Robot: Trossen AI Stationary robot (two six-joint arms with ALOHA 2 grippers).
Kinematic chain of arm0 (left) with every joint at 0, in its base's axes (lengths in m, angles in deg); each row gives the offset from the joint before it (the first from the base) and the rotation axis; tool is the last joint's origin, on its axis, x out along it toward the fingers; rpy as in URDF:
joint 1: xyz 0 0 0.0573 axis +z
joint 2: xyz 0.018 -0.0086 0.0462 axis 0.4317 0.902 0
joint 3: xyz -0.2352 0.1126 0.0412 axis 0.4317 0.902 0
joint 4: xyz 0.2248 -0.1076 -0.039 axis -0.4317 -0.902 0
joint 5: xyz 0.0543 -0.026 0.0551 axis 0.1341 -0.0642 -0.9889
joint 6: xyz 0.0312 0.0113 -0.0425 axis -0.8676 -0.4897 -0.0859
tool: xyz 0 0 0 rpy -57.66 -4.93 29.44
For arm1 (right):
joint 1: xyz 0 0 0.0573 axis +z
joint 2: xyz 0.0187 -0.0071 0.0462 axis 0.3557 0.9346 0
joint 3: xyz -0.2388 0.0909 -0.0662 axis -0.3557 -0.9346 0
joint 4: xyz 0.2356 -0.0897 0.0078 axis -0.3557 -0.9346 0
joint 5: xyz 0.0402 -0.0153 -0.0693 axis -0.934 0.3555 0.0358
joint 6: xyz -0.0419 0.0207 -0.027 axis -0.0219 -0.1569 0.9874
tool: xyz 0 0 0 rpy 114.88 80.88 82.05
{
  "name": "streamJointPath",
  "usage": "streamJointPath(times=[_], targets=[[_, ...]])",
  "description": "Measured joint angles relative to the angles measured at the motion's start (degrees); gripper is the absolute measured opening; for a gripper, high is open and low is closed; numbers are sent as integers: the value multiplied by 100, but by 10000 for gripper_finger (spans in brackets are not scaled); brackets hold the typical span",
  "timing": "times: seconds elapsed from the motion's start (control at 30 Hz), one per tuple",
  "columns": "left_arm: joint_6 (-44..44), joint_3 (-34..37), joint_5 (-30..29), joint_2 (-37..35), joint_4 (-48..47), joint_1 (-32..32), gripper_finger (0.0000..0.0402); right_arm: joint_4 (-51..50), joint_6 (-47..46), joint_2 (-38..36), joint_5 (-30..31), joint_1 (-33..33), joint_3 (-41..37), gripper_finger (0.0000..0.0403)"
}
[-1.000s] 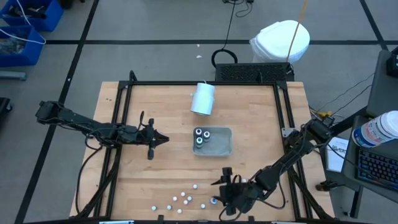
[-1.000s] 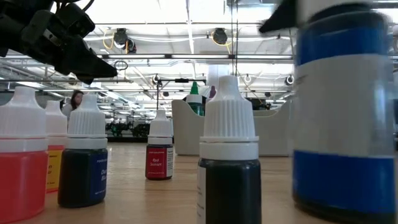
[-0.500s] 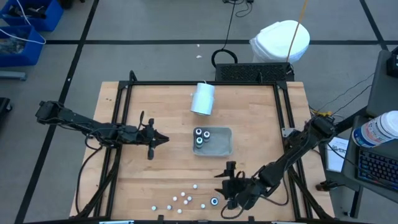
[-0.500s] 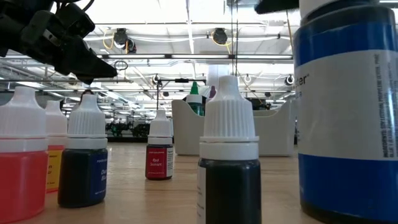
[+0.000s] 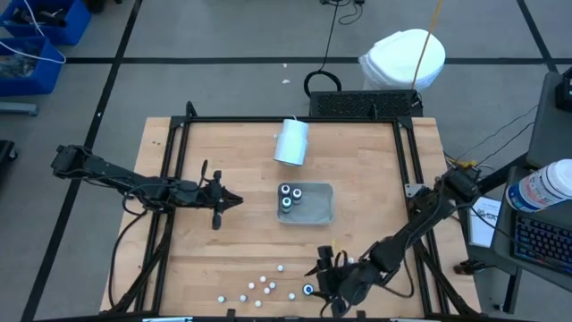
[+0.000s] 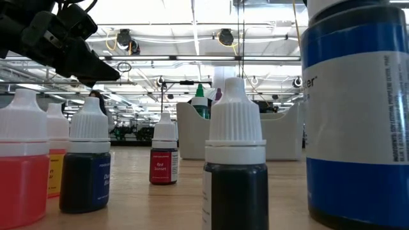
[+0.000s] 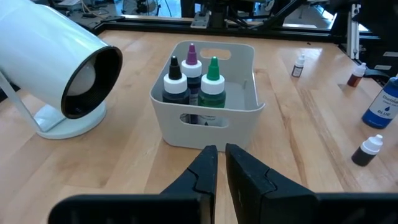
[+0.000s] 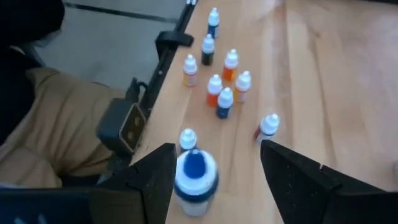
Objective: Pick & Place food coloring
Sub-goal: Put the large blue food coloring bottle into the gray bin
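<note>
Several small white-capped food coloring bottles (image 5: 259, 286) (image 8: 224, 87) stand upright on the wood near the table's near edge. A bigger blue bottle (image 5: 308, 289) (image 8: 194, 174) (image 6: 354, 115) stands on its base at the right end of the group. My right gripper (image 5: 323, 266) (image 8: 216, 149) is open and hovers just far of and above that blue bottle. In the right wrist view the bottle shows between the spread fingers, close to one, and I see no touch. My left gripper (image 5: 237, 200) (image 7: 217, 152) is shut and waits left of the tray.
A pale grey-blue tray (image 5: 320, 211) (image 7: 186, 118) at mid-table holds three bottles (image 7: 193, 81). A white cylinder (image 5: 291, 141) (image 7: 56, 56) stands tilted on a stem and round base far of it. A black frame rail (image 8: 168, 56) runs along the table's near edge, with tan cloth (image 8: 56, 124) beyond it.
My right gripper has come up off the big blue bottle, drawn back toward the far edge, then come a little nearer again. The blue bottle looked blurred in the low view a second ago. It now stands still a little farther to the right there.
</note>
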State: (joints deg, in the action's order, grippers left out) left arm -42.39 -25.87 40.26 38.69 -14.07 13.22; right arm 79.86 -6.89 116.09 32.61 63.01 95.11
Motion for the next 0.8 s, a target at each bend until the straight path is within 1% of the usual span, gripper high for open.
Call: streamJointPath(times=[0.1,0.33,0.63,0.8], targets=[[4,0,0,1,-35,-4,42,254,-5,112,-4,54,8,222],[-11,0,0,1,-56,-9,42,351,-16,335,-2,86,-19,222],[-22,0,0,-1,-68,-9,42,1310,-17,341,2,24,-644,222],[-24,0,0,1,-67,-9,42,1660,31,338,-2,5,-873,222]])
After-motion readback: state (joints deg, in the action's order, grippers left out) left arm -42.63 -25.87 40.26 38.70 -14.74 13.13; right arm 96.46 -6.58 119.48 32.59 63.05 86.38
